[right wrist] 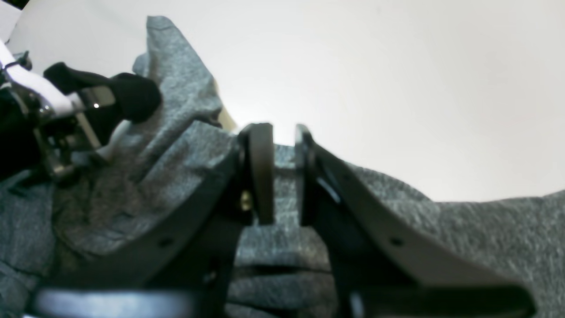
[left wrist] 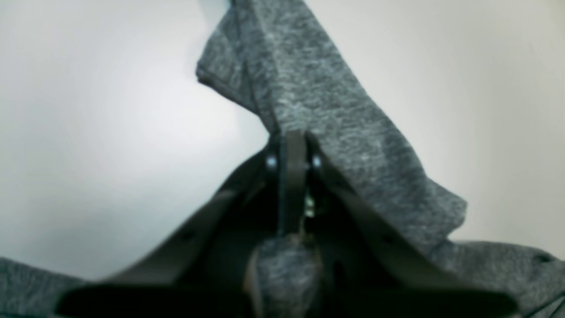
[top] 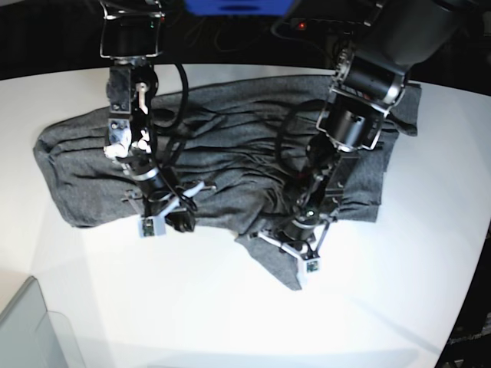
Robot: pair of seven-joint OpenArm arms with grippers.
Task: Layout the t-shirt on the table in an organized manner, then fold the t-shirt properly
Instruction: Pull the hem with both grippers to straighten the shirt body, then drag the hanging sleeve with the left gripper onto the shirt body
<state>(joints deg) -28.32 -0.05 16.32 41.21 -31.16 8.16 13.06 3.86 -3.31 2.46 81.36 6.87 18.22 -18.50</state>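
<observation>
The dark grey t-shirt [top: 230, 138] lies spread and wrinkled across the white table [top: 192, 307]. My left gripper [top: 298, 249], on the right of the base view, is down at a shirt corner that juts toward the front. In the left wrist view it [left wrist: 292, 145] is shut on the t-shirt [left wrist: 309, 88], and a fold rises from between its fingers. My right gripper [top: 170, 217] is at the shirt's front edge on the left. Its fingers [right wrist: 260, 176] stand narrowly apart, with nothing between them.
A translucent grey bin corner [top: 31, 330] sits at the table's front left. The table's curved edge [top: 468, 253] runs down the right side. Black cables [top: 180, 92] hang over the shirt behind the right arm. A black and metal part of the other arm [right wrist: 88, 106] shows beside the right gripper.
</observation>
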